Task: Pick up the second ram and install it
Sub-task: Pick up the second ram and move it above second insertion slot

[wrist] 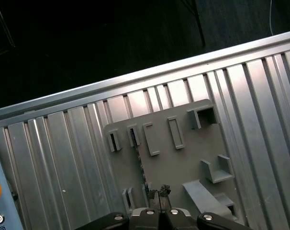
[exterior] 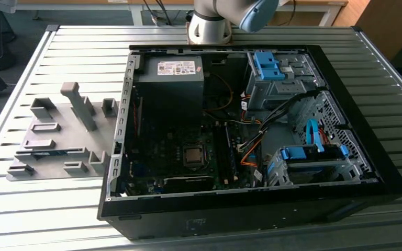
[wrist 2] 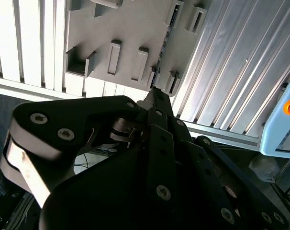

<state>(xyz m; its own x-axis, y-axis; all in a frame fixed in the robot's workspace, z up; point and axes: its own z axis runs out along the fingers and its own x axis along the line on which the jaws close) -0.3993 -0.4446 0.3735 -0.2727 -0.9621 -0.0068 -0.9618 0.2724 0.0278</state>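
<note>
Firstly, pincer (wrist: 158,192): fingertips drawn together with nothing between them, as both wrist views showed. It hung above the holder tray and touched nothing.
Holder tray (wrist: 183,158): grey, with raised pockets and brackets. It rested flat on the desk just beside the computer case.
Second ram (exterior: 56,152): sat in a low holder of the tray, outside the case and apart from the pincer.
Desk (exterior: 82,47): slatted metal that carried both tray and case.
Computer case (exterior: 257,222): black, open side up, at the exterior view's right of the tray.
Memory slots (exterior: 223,151): long and black, beside the processor socket. Whether any stick was seated there could not be told.
Arm (exterior: 211,23): its base stood at the far edge of the desk, behind the case.
Progress: judged early. The stick was not yet grasped, so lifting, carrying and seating all remained.
Exterior view contributed: the case interior, the slots, the ram's blue-green face and the arm's base.
Wrist views contributed: the pincer's linkages and closed tips over the tray, with the ram as a thin dark edge running toward the tips in the first wrist view.
</note>
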